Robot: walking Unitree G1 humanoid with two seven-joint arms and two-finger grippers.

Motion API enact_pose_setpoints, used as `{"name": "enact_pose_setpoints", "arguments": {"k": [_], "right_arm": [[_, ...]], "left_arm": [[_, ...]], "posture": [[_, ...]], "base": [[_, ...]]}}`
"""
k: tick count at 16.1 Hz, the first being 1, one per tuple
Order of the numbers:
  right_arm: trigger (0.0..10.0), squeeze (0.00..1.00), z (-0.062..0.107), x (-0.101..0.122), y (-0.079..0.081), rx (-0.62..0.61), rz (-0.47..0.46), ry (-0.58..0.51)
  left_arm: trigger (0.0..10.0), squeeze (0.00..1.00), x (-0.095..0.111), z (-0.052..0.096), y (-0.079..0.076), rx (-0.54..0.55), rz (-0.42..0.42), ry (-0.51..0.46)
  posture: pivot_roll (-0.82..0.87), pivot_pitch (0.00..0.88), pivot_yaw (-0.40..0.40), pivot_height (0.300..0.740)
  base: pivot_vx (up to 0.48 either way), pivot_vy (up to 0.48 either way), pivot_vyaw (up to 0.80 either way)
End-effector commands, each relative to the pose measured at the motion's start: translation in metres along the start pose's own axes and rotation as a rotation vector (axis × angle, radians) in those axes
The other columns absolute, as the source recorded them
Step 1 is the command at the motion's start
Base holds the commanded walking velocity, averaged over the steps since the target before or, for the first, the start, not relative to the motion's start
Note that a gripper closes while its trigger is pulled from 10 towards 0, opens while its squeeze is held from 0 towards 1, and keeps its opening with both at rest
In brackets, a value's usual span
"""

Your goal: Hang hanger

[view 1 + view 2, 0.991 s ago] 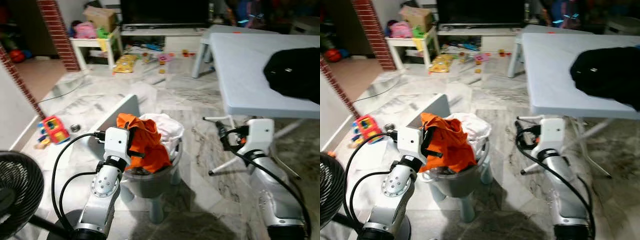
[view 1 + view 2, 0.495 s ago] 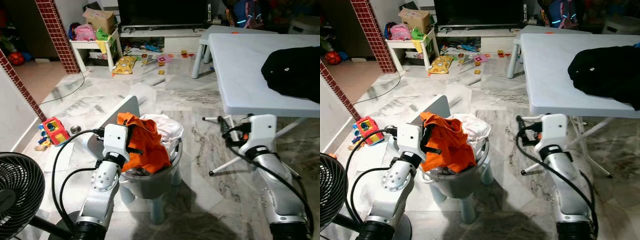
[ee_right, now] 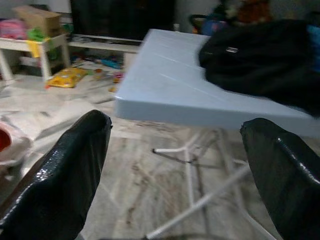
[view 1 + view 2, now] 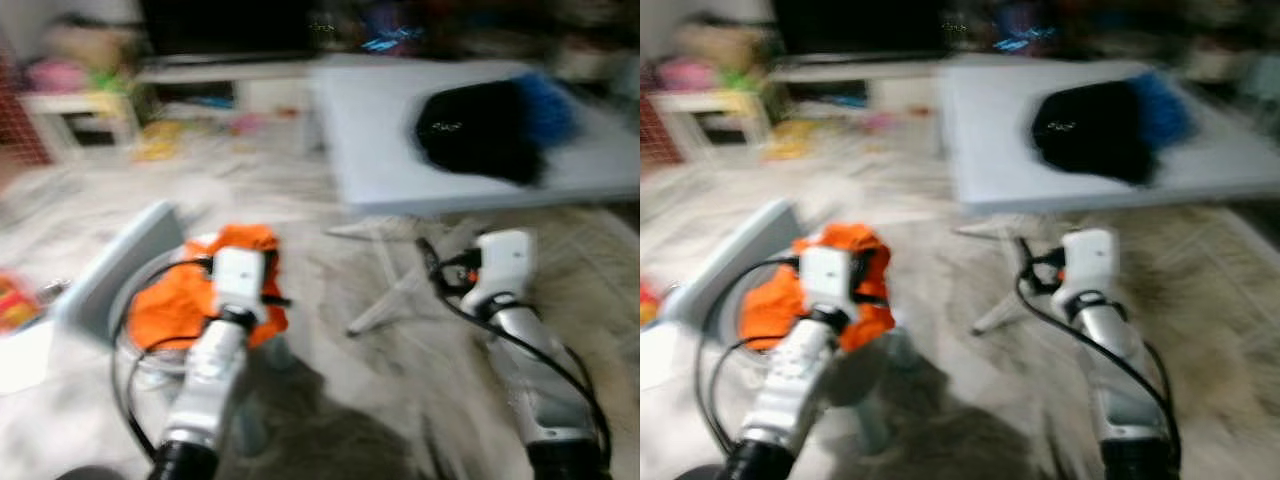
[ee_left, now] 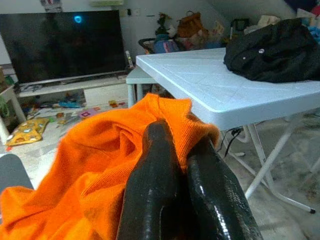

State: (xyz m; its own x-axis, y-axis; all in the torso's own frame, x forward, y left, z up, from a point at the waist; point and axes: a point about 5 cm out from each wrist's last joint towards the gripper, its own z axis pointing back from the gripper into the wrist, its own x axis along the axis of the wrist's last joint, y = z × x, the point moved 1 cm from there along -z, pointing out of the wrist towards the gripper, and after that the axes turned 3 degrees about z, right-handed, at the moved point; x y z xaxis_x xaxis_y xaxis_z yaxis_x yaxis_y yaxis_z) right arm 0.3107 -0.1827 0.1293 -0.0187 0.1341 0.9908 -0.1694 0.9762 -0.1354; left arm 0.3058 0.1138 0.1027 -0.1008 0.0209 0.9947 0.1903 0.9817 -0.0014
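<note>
Left gripper [image 5: 180, 200]: fingers [image 5: 150, 190] pressed together, pinching a fold of the orange garment [image 5: 100, 165], which drapes from the fingers down over the grey basket [image 4: 150, 375] standing on a small plastic chair at the robot's left front. Right gripper [image 3: 175, 165]: fingers [image 3: 65, 175] spread wide apart, nothing between them, held above the marble floor [image 3: 165, 175] and aimed toward the white folding counter [image 3: 165, 85]. On the counter lies a black garment [image 4: 480, 130], with something blue [image 4: 545, 105] just beside it at its far edge; head views are heavily blurred, so the blue item cannot be identified with confidence. The counter's crossed metal legs [image 3: 200, 197] stand on the floor ahead of the right gripper. Beyond the counter, against the far wall, a dark television [image 5: 65, 45] sits over a low white shelf [image 5: 70, 87], with toys [image 5: 25, 131] scattered on the floor near it. A hanger cannot be made out in these views
</note>
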Motion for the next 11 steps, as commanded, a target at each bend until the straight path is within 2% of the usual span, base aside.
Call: {"name": "enact_pose_setpoints", "arguments": {"k": [1,9,11], "right_arm": [[10.0,0.00,0.0016,0.0020,-0.0040,-0.006,0.013,-0.007],[10.0,0.00,0.0038,0.0017,-0.0066,0.004,0.032,-0.007],[10.0,0.00,0.0032,0.0020,-0.0067,0.031,0.046,0.002]], "left_arm": [[0.0,0.00,0.0060,-0.0027,-0.0050,-0.022,0.007,-0.029],[0.0,0.00,0.0075,-0.0086,-0.0081,-0.020,0.016,-0.037],[0.0,0.00,0.0068,-0.0079,-0.0073,0.008,0.018,-0.042]], "posture": [[-0.20,0.000,0.034,0.740],[-0.21,0.000,0.020,0.740],[-0.20,0.000,-0.030,0.740]], "base": [[0.000,-0.442,0.00],[0.000,-0.445,0.00],[0.000,-0.398,0.00]]}}
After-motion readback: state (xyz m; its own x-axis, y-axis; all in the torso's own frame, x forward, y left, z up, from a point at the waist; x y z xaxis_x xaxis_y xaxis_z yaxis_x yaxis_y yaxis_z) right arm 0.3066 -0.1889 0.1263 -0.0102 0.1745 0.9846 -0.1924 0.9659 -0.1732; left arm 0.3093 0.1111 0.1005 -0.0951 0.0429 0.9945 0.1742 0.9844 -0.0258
